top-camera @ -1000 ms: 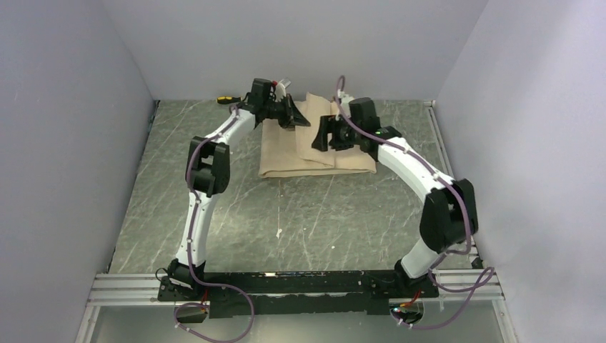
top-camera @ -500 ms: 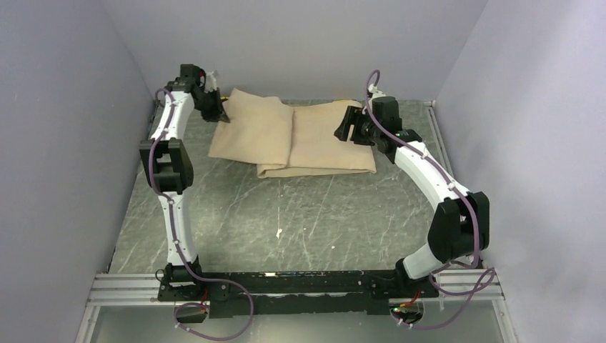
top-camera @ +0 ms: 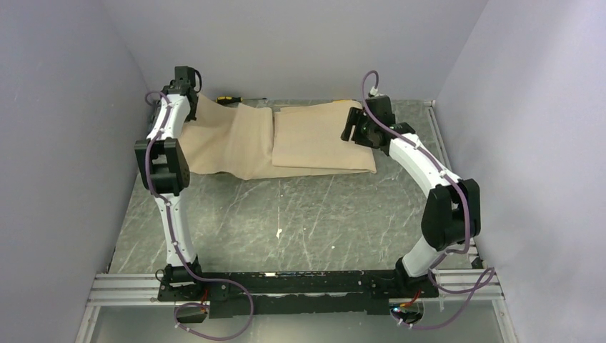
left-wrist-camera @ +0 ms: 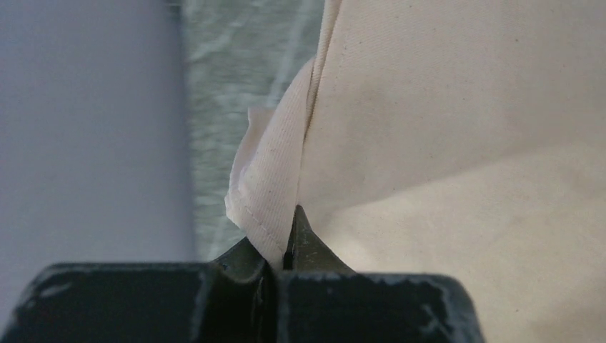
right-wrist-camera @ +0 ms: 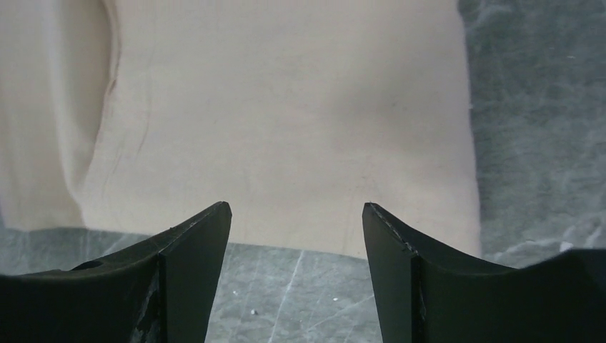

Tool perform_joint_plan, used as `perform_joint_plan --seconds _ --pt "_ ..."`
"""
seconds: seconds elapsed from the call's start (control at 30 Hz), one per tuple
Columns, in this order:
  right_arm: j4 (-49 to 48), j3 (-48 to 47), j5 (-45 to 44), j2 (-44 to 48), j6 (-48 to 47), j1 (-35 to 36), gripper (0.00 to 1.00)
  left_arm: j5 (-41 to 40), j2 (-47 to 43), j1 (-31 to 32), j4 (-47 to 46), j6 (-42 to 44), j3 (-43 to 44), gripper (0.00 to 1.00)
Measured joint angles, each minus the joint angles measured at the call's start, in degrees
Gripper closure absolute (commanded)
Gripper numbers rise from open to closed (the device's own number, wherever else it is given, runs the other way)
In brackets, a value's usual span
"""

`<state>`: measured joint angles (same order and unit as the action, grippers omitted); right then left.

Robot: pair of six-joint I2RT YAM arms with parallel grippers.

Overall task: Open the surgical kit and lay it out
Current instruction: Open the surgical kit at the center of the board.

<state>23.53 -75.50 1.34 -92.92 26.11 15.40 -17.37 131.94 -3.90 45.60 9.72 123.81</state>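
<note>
Top external view: cloth (top-camera: 243,139) lies across the far desk (top-camera: 300,214), long axis left to right. The left hand (left-wrist-camera: 287,246) pinches its far-left corner; the right hand (right-wrist-camera: 296,214), jaws apart, hovers over the folded right half, nearer it.

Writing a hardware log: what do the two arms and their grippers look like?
The left arm and right arm have white links, black joint housings and purple cables. The left gripper and right gripper have matte black, tapering, scuffed fingers.
</note>
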Motion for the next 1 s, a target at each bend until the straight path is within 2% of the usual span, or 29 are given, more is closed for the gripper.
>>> perform_joint_plan --seconds 0.2,0.27,0.43,0.63,1.0 --pt "3.4 -3.8 -8.3 -4.0 1.5 -0.6 0.08 -12.6 0.1 -0.3 -5.6 6.1 -0.1 1.00" --pt "3.8 -5.0 -10.5 -5.9 1.5 -1.2 0.05 -15.5 0.2 -0.4 -7.1 7.8 -0.1 1.00" --pt "3.9 -9.1 -12.2 -12.2 -0.5 -3.0 0.03 -20.8 1.2 -0.4 -10.7 11.6 -0.2 1.00" --pt "3.8 -15.7 -8.7 -21.2 -3.8 -5.0 0.03 -25.7 4.1 -0.6 -12.8 13.8 -0.6 1.00" --pt "3.6 -20.0 2.4 -28.0 -6.9 -6.7 0.10 -26.6 5.0 -1.6 -13.5 13.7 -2.7 1.00"
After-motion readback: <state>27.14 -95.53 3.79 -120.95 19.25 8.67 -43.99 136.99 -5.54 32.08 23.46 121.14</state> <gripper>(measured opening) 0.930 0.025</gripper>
